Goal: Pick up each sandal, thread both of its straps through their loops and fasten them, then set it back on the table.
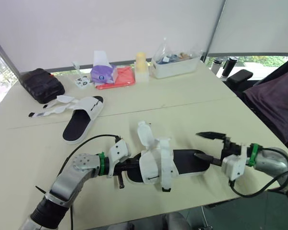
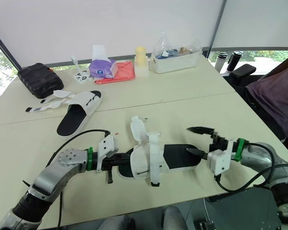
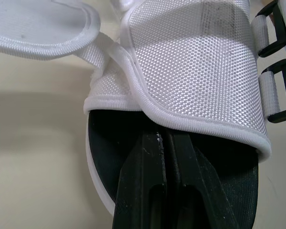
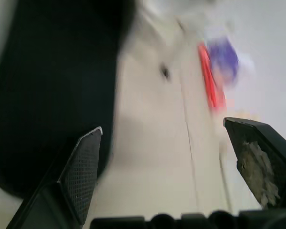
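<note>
A: How many sandals?
B: Two: near sandal (image 1: 185,162) by the worktop's (image 1: 182,110) front edge, far sandal (image 1: 80,120) by its left edge.
A: Fingers?
B: Left fingers (image 3: 145,181) squeezed together inside near sandal; right fingers (image 4: 83,162) wide apart.

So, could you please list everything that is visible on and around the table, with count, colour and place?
near sandal: 1, white with black footbed, front of table between the grippers, straps unfastened
far sandal: 1, same colours, left side of table, straps unfastened
pouch: 1, black, far left corner
tissue pack: 1, purple and white, far edge
red packet: 1, red, beside the tissue pack
bottle: 1, pale yellow, far edge
plastic container: 1, white, small items inside, far right
office chair: 1, black, dark cloth over it, right of table
table: 1, cream
left gripper: 1, black, shut, at the near sandal's toe end
right gripper: 1, black, open, at its heel
</note>
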Controlling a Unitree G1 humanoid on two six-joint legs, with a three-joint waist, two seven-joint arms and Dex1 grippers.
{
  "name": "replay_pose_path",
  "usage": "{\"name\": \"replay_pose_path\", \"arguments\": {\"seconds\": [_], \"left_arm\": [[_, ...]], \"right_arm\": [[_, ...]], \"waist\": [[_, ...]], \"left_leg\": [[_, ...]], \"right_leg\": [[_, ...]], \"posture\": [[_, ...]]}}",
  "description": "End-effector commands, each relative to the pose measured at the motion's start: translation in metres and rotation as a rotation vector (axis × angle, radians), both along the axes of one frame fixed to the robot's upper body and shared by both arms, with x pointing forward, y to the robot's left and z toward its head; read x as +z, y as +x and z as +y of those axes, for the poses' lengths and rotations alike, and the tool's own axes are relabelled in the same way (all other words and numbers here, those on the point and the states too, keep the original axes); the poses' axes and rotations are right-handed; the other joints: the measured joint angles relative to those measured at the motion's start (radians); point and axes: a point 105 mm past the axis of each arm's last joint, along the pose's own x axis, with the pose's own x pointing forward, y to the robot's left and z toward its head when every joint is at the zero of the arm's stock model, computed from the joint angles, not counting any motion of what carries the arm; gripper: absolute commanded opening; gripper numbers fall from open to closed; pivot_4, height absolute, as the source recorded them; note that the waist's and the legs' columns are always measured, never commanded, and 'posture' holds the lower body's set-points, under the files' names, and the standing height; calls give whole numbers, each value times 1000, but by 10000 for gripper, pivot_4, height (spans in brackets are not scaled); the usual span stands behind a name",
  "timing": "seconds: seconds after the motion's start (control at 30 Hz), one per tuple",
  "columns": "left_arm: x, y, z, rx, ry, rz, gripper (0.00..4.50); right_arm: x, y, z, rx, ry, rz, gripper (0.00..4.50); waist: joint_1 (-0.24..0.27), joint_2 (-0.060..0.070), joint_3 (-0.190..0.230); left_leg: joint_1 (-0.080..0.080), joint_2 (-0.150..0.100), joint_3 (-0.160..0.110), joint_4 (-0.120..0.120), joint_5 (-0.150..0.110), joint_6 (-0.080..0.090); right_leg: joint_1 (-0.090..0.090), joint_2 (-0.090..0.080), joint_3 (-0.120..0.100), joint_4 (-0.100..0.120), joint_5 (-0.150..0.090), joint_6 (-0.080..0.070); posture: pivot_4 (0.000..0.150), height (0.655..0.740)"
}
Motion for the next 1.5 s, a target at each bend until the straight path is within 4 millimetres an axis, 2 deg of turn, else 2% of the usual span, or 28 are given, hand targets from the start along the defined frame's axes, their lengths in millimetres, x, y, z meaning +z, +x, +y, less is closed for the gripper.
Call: {"name": "replay_pose_path", "arguments": {"seconds": [0.03, 0.1, 0.17, 0.27, 0.37, 0.47, 0.6, 0.83, 1.0, 1.03, 1.1, 1.17, 1.2, 1.3, 1.33, 1.4, 1.5], "left_arm": [[9, 0, -1, 2, -16, -20, 1239], [12, 0, -1, 4, -22, -20, 1239], [13, -1, -1, 4, -23, -19, 1239], [14, -2, -2, 6, -24, -17, 1239], [14, -5, -3, 11, -30, -11, 1239], [13, -8, -5, 13, -32, -5, 1239], [13, -9, -4, 24, -31, -4, 1239], [13, -8, -3, 26, -27, -6, 1239], [11, -7, -5, 17, -19, -11, 1239], [11, -7, -5, 17, -20, -10, 1239], [11, -7, -5, 16, -19, -11, 1239], [11, -7, -5, 15, -18, -11, 1239], [11, -7, -5, 16, -18, -12, 1239], [12, -6, -5, 18, -18, -12, 1239], [12, -6, -5, 19, -18, -12, 1239], [12, -7, -5, 18, -18, -13, 1239], [12, -7, -5, 16, -18, -15, 1239]], "right_arm": [[55, -4, 14, -56, 501, 325, 44303], [72, -21, 34, -5, 742, 653, 44303], [74, -51, 61, 101, 803, 961, 44303], [62, -81, 81, 148, 779, 1186, 44303], [23, -109, 95, 110, 685, 1338, 44303], [-10, -122, 97, 39, 664, 1385, 44303], [-33, -125, 94, -19, 703, 1402, 44303], [-43, -116, 99, -39, 752, 1355, 44303], [-45, -104, 113, -16, 854, 1382, 44303], [-44, -103, 115, -9, 873, 1394, 39124], [-42, -103, 121, 16, 907, 1450, 31706], [-44, -104, 125, 14, 904, 1485, 20743], [-45, -102, 125, 0, 905, 1483, 17010], [-49, -101, 124, -29, 870, 1469, 1816], [-49, -101, 122, -34, 870, 1471, 240], [-46, -104, 118, -37, 857, 1476, 240], [-28, -107, 114, 22, 851, 1497, 240]], "waist": [[-1, 1, 0], [0, 1, 0], [5, 1, 0], [22, -1, 0], [33, -2, 0], [49, -2, 0], [51, -3, 0], [50, -2, 0], [50, -3, 0], [50, -3, 0], [50, -3, 0], [50, -3, 0], [50, -3, 0], [50, -3, 0], [51, -3, 0], [50, -3, 0], [50, -3, 0]], "left_leg": [[0, 1, 0, 0, -1, 1], [0, 1, 0, 1, -1, 1], [-1, 1, -2, 0, -1, 2], [-2, 6, -5, 0, -2, 3], [-3, 5, -3, 0, -2, 4], [-3, 4, -2, 0, -3, 5], [-3, 1, 0, 2, -3, 5], [-2, 2, 0, 1, -3, 5], [-2, 2, -1, 1, -3, 4], [-2, 2, -1, 1, -3, 4], [-2, 2, -1, 1, -3, 4], [-2, 2, -1, 1, -3, 4], [-2, 2, -1, 1, -3, 4], [-2, 2, -1, 1, -3, 4], [-3, 1, -1, 1, -3, 4], [-3, 1, -1, 1, -3, 4], [-3, 1, -1, 1, -3, 5]], "right_leg": [[1, 0, 0, 0, 0, 0], [1, 0, 0, -1, 0, 0], [1, 0, -2, -3, 0, 0], [3, 3, -6, -10, 0, 0], [3, 4, -6, -12, 0, 0], [3, 2, -6, -13, 0, 1], [3, 0, -5, -13, 2, 3], [3, 1, -5, -12, 2, 4], [3, 1, -5, -12, 2, 4], [3, 1, -5, -12, 2, 4], [3, 1, -5, -12, 2, 4], [3, 0, -5, -13, 2, 4], [3, 1, -5, -12, 2, 4], [3, 0, -5, -12, 2, 4], [3, 0, -5, -12, 2, 4], [3, 0, -5, -12, 2, 4], [3, 0, -5, -12, 2, 4]], "posture": [[1500, 7400], [1500, 7400], [1500, 7400], [1500, 7400], [1500, 7400], [1500, 7400], [1500, 7400], [1500, 7400], [1500, 7400], [1500, 7400], [1500, 7400], [1500, 7400], [1500, 7400], [1500, 7400], [1500, 7400], [1500, 7400], [1500, 7400]]}}
